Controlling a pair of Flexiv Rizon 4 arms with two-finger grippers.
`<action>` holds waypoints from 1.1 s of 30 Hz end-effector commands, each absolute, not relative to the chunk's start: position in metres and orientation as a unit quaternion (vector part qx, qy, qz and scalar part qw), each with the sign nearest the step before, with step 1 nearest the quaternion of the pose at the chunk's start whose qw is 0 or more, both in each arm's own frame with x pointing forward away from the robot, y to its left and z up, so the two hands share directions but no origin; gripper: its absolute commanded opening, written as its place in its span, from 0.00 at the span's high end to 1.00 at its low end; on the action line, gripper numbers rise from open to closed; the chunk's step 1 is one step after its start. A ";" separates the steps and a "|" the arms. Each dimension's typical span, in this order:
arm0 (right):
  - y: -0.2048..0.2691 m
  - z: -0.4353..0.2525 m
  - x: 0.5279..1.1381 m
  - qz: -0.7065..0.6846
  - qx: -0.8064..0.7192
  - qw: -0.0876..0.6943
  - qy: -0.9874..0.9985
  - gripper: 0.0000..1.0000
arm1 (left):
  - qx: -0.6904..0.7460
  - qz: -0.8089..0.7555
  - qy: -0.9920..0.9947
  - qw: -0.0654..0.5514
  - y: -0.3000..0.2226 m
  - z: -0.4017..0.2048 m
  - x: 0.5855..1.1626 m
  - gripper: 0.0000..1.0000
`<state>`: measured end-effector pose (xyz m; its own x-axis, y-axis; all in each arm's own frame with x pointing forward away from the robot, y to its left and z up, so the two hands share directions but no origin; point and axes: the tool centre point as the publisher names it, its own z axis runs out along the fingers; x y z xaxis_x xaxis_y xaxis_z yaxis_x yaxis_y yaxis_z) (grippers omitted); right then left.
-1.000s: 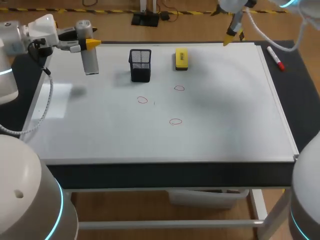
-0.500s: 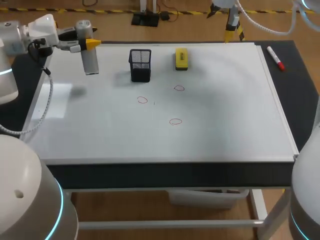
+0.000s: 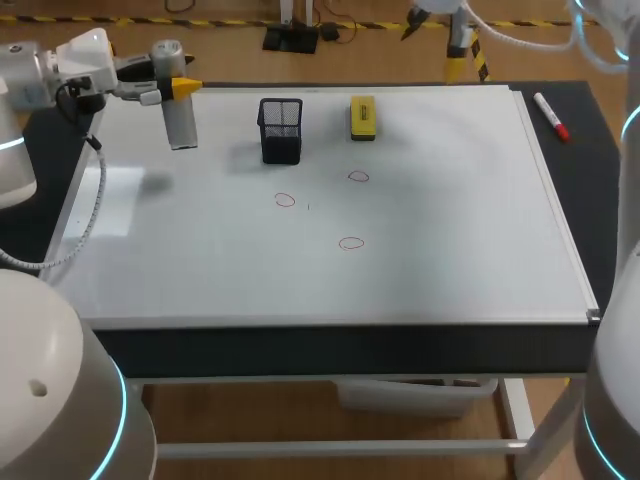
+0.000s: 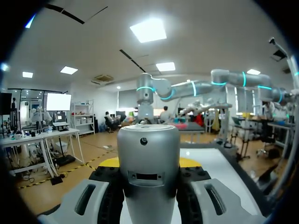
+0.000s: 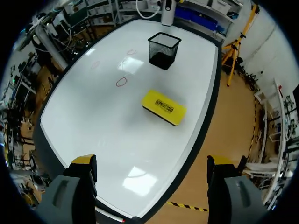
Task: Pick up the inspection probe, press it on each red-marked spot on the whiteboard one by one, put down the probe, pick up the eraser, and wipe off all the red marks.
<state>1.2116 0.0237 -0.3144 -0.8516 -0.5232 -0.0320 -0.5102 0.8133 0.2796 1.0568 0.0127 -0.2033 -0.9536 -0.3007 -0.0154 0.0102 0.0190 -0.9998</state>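
Your left gripper (image 3: 186, 89) clasps the probe (image 3: 181, 125), held upright above the whiteboard's (image 3: 450, 220) far left corner. Your right gripper (image 5: 152, 173) hangs with fingers spread wide over the far edge, the eraser (image 5: 163, 107) lying ahead of it, near the mesh cup (image 5: 164, 50). Three red marks (image 3: 351, 243) sit mid-board

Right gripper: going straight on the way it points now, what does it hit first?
Probably the bare whiteboard, a little short of the yellow eraser. Depth is unclear: it could touch the eraser instead.
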 end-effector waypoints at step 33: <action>0.121 -0.389 1.211 -0.036 0.670 0.207 -0.712 0.00 | -0.103 -0.693 0.705 0.113 0.012 -0.203 1.056 1.00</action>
